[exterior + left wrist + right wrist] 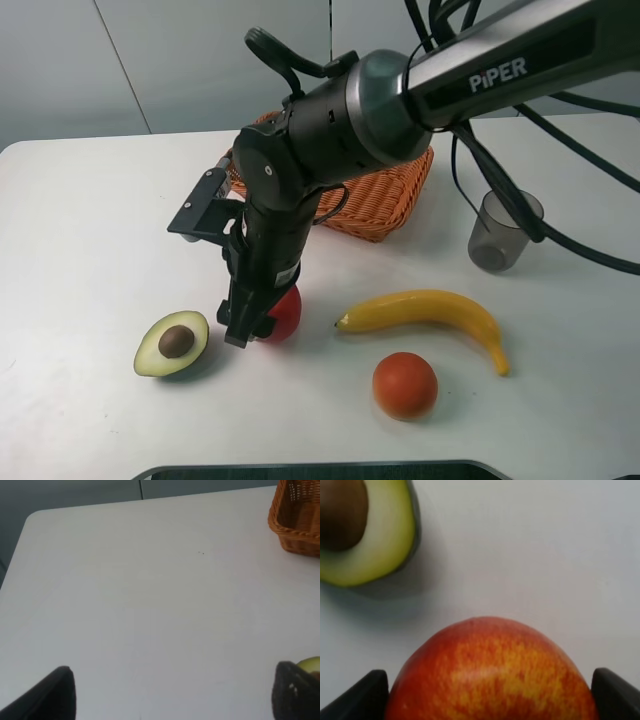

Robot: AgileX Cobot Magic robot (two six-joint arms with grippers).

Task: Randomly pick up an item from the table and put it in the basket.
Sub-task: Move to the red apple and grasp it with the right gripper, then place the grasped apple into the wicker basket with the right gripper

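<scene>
The red apple rests on the white table just right of a halved avocado. My right gripper has reached across from the right and points down over the apple. In the right wrist view the apple fills the gap between the two fingertips of that gripper, which stands wide open around it. The wicker basket stands behind the arm, partly hidden by it. My left gripper is open and empty above bare table and does not show in the exterior view.
A banana and an orange-red round fruit lie right of the apple. A grey translucent cup stands right of the basket. The avocado lies close to the apple. The basket corner shows in the left wrist view.
</scene>
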